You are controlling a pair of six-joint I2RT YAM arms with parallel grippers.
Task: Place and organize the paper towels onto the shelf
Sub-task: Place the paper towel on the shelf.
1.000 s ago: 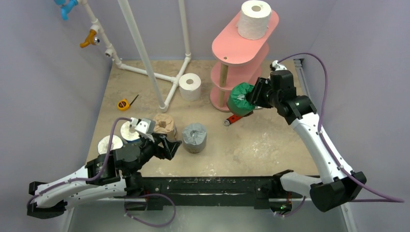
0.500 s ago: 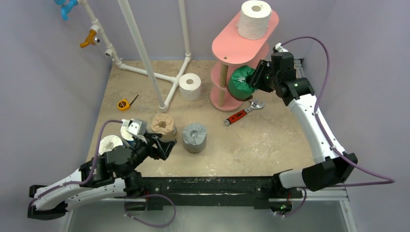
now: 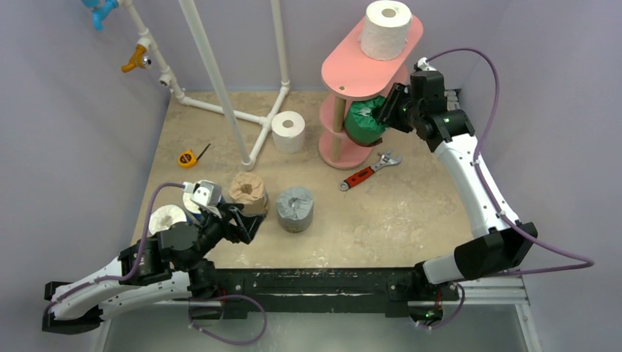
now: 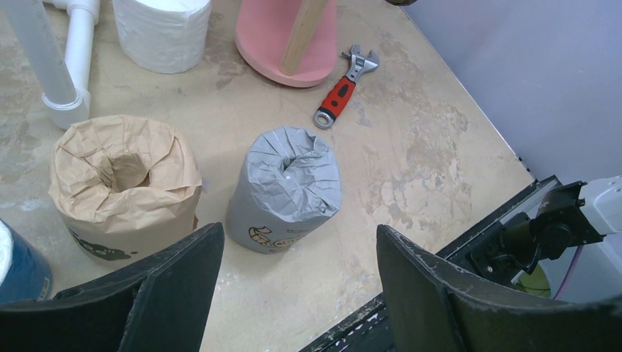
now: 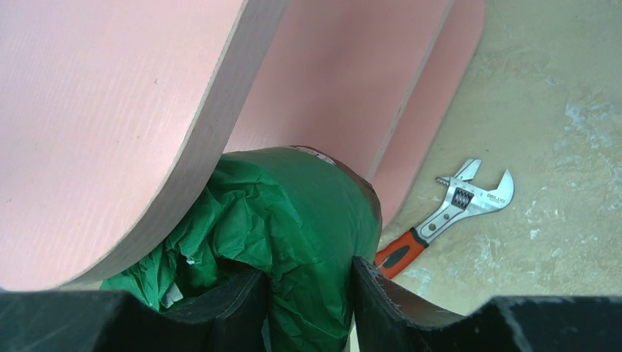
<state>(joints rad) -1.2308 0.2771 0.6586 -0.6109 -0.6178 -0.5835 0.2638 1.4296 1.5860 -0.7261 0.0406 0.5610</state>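
Roll (image 3: 364, 122), green-wrapped, endwise into shelf (image 3: 350, 67)

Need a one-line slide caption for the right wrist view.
Close-up: right gripper holds the green-wrapped roll beneath a pink shelf board, wrench on the table beyond.

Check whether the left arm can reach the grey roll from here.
Probably yes: its open fingers face the grey roll with nothing between them. The tan roll stands close beside it, so closing could brush that.
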